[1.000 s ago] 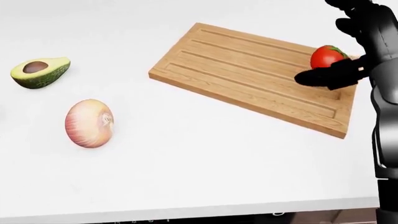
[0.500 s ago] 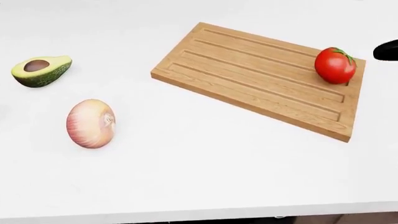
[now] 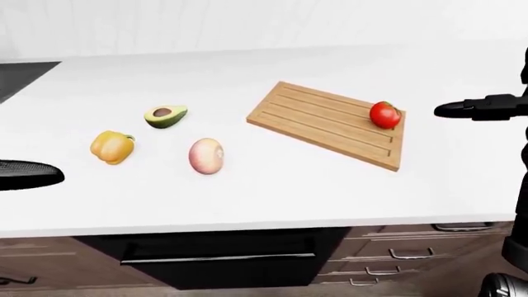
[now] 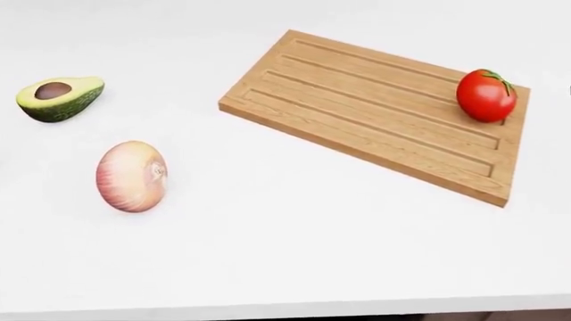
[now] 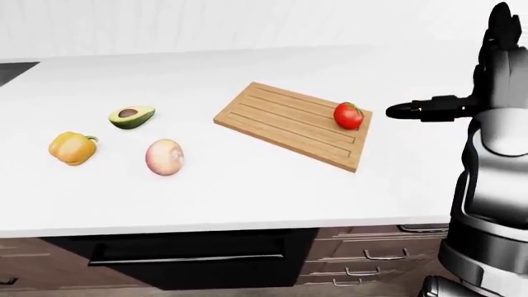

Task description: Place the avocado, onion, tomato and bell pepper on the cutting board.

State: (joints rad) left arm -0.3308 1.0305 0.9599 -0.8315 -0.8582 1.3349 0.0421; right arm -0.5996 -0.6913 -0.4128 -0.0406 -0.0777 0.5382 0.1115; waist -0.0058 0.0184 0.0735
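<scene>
A red tomato (image 4: 486,95) sits alone on the right end of the wooden cutting board (image 4: 357,100). On the white counter left of the board lie a halved avocado (image 4: 59,97) and a pale onion (image 4: 131,176). Further left, a yellow bell pepper (image 3: 111,146) shows only in the eye views. My right hand (image 5: 470,86) hovers open to the right of the board, one finger pointing at the tomato but apart from it. My left hand (image 3: 25,174) is a dark shape at the left edge of the left-eye view, low beside the pepper; its fingers are hidden.
A black stove top (image 3: 20,74) lies at the counter's upper left. The white counter edge (image 3: 247,223) runs along the bottom, with a dark oven (image 3: 215,260) and handled drawers (image 3: 413,253) beneath it.
My right hand let go of the tomato and drew off to the right, out of the head view. The tomato stays on the board. The camera shifted slightly.
</scene>
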